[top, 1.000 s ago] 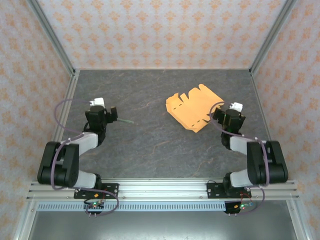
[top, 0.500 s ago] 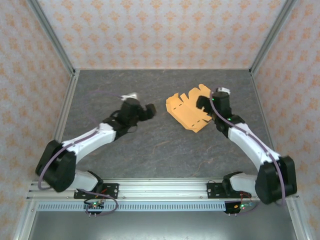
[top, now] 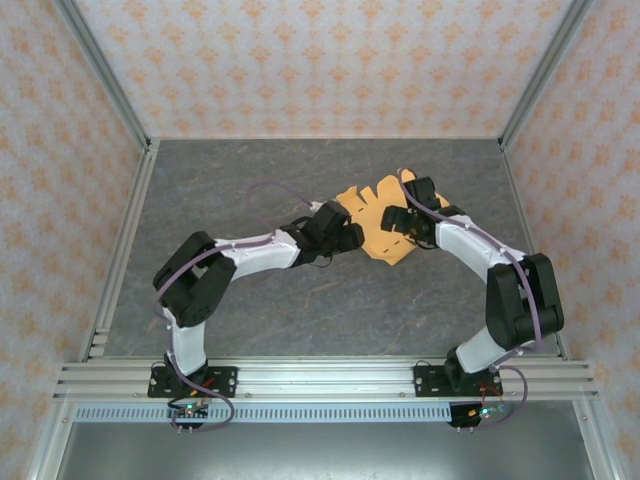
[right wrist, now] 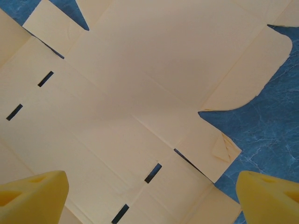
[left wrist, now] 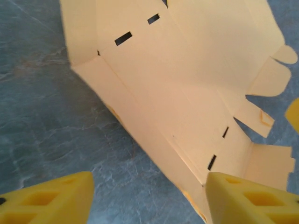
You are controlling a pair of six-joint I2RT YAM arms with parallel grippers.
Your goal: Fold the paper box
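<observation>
Top external: arms outstretched, jaws apart, either side of the paper box [top: 372, 225]

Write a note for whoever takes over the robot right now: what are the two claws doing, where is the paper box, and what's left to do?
Left claw: open, holding nothing, at the left edge of the paper box, one finger over the card, one over the bare table.
Right claw: open, holding nothing, over the middle of the card.
Paper box: an unfolded sheet lying on the table, far right of centre, between both claws.
Done: both claws are at the sheet; no wall is folded up.
Left: all the folding. Probably raise the walls along the creases and tuck the tabs into the slots.
</observation>
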